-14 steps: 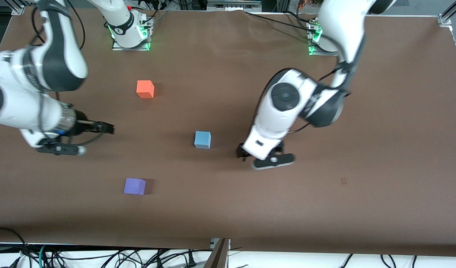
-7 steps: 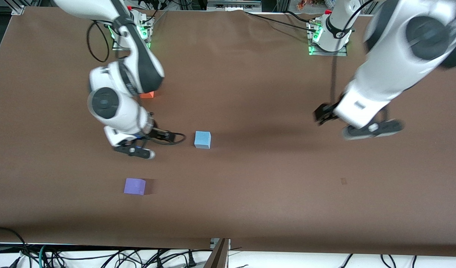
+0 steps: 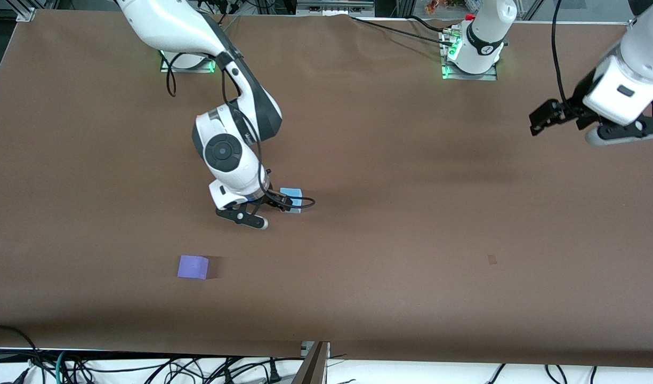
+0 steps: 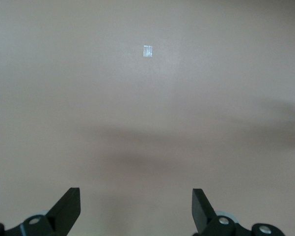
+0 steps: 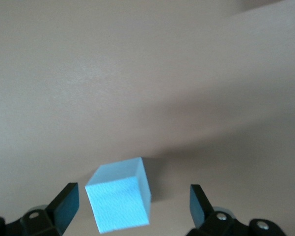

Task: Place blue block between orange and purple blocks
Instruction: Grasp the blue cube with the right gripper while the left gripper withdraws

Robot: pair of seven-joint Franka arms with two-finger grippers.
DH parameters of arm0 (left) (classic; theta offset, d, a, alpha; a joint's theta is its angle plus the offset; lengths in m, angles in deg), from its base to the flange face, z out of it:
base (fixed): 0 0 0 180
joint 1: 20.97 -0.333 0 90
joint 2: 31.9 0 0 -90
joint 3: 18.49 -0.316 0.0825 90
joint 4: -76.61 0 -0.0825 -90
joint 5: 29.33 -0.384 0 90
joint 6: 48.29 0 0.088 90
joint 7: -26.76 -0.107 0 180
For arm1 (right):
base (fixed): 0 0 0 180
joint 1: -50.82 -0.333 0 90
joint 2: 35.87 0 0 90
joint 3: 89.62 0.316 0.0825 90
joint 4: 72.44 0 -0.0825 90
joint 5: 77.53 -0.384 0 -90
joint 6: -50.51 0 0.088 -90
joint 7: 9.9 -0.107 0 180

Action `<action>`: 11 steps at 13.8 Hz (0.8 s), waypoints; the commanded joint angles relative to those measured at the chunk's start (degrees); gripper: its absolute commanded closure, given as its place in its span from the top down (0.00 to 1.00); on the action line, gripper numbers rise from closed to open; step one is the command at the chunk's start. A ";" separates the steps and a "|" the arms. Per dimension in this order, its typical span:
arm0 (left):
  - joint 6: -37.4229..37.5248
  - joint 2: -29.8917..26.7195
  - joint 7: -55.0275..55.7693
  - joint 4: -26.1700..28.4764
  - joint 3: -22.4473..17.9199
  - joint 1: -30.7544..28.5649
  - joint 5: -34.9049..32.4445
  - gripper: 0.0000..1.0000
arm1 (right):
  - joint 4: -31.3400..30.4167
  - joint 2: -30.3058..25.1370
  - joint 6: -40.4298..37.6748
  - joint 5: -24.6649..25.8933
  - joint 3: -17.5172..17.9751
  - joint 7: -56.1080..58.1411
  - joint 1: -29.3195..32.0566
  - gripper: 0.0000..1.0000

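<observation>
The blue block [image 3: 295, 193] lies mid-table, half covered by my right gripper [image 3: 281, 204]. In the right wrist view the blue block [image 5: 119, 201] sits between the open fingers [image 5: 66, 205] of the right gripper [image 5: 132, 206], with a gap on each side. The purple block [image 3: 192, 266] lies nearer the front camera, toward the right arm's end. The orange block is hidden by the right arm. My left gripper [image 3: 542, 118] hangs open and empty over the left arm's end of the table. The left gripper [image 4: 136, 206] sees only bare table.
The arm bases [image 3: 187, 60] [image 3: 470, 58] stand along the table's edge farthest from the front camera. A small dark mark [image 3: 492, 259] is on the brown cover [image 3: 390, 288]. Cables hang below the edge nearest that camera.
The right arm swung from its end of the table to the blue block and now covers the orange block. The left arm drew back from beside the block to its own end.
</observation>
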 commanded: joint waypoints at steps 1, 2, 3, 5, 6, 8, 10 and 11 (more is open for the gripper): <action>-0.65 -0.05 -2.10 0.61 0.75 -1.96 1.97 1.00 | 0.85 2.65 3.90 -0.32 -0.62 -2.92 -2.17 1.00; -0.13 -0.58 -4.20 0.70 0.84 -1.96 1.45 1.00 | 0.85 3.18 4.34 -0.41 -0.53 -2.84 -2.18 1.00; 0.05 -0.59 -7.70 0.61 0.75 -1.96 1.27 1.00 | 0.77 3.45 4.35 -0.32 -0.53 -2.75 -2.26 1.00; -0.21 -0.33 -12.38 0.52 0.40 -2.14 1.09 1.00 | 0.77 4.41 4.35 -0.32 -0.53 -2.14 -2.96 1.00; -0.21 -0.15 -12.56 0.35 0.31 -2.31 1.09 1.00 | 0.77 5.11 4.35 -0.32 -0.53 -2.13 -3.49 1.00; -0.47 0.29 -12.57 -0.27 0.31 -2.49 1.09 1.00 | 0.77 5.64 4.52 -0.23 -0.53 -2.05 -3.67 1.00; -0.65 1.43 -12.57 -1.32 0.31 -2.58 1.00 1.00 | 0.77 5.64 4.52 -0.23 -0.53 -2.05 -3.93 1.00; -0.65 1.52 -12.57 -1.85 0.31 -2.58 0.92 1.00 | 0.68 5.64 4.44 -0.23 -0.53 -1.96 -4.02 1.00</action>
